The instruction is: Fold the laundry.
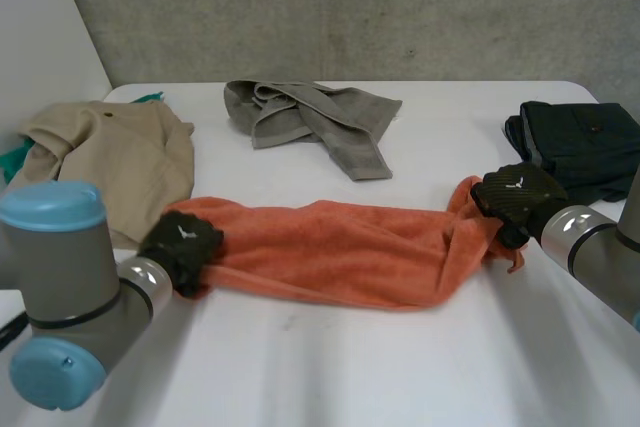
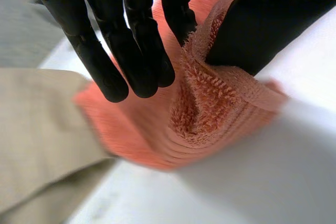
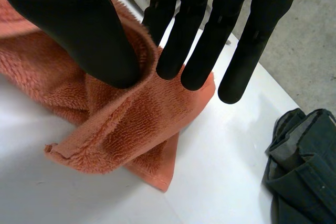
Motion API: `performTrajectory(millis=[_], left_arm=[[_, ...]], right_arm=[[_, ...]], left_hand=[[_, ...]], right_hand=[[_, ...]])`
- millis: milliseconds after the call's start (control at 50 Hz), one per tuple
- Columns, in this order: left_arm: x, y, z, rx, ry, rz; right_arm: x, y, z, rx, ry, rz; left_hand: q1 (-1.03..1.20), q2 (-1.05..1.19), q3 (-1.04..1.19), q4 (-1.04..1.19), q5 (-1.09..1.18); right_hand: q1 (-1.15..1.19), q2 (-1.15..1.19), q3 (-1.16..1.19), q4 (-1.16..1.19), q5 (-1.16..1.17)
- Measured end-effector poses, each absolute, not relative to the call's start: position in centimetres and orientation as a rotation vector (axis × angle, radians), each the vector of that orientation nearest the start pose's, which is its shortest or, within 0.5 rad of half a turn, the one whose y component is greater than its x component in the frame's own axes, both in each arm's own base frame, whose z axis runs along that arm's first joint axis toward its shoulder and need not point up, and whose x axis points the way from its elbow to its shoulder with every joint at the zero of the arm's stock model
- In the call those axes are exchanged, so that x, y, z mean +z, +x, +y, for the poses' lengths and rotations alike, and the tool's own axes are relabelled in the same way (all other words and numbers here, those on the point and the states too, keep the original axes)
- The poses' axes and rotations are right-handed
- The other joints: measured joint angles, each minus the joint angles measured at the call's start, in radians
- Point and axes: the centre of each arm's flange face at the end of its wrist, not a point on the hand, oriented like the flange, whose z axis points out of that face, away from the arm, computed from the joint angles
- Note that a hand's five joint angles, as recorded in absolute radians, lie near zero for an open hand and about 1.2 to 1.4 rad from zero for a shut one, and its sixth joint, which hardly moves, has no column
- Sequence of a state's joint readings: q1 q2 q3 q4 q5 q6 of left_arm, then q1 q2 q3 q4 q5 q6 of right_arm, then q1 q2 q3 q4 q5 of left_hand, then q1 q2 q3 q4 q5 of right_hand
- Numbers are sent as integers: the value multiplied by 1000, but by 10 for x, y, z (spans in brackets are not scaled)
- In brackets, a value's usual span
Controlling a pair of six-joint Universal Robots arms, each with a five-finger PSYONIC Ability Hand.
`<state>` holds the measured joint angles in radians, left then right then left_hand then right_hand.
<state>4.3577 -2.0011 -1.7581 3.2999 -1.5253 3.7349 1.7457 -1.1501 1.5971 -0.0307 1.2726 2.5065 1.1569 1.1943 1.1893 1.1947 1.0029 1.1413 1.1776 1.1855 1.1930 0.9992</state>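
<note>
Orange towel (image 1: 340, 247): on the white table (image 1: 330, 377), towards its front, drawn out long between the two hands, bunched and rumpled rather than flat.
Left hand (image 1: 182, 245): at the towel's left end, with straight fingers (image 2: 142, 56) close together on one side of a raised fold and the thumb on the other, pinching the edge.
Right hand (image 1: 515, 199): at the towel's right end, with the thumb (image 3: 89, 30) pressed into the pile against the nearest finger, pinching a fold. The remaining fingers are straight, slightly spread and clear of the cloth.
Step in hand, as judged: opening the towel flat ahead of a first fold.
Doing it well: lift both ends together, pull apart just enough to take out the sag, then lay down slowly to open out the bunched long edge.
Grip: better on true corners than on mid-edge folds, to avoid a twisted band. Seemingly shallow at the right, so worth a deeper pinch against slipping on thick pile.
Neighbours: beige garment (image 1: 120, 162) just beside the left hand, dark garment (image 1: 585, 142) near the right hand, grey-green towel (image 1: 310, 117) behind and apart.
Risk: snagging or dragging either side garment while spreading, so best done in the bare front strip.
</note>
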Motion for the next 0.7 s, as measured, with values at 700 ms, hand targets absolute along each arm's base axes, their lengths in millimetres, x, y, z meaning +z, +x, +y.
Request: performTrajectory(millis=[700], left_arm=[[206,-237,-359,-1891,1207,1950]], right_arm=[[211,234,-332,-1761,-1486,2276]], left_hand=[[0,3,4,4,0]], right_hand=[[0,0,5,4,0]])
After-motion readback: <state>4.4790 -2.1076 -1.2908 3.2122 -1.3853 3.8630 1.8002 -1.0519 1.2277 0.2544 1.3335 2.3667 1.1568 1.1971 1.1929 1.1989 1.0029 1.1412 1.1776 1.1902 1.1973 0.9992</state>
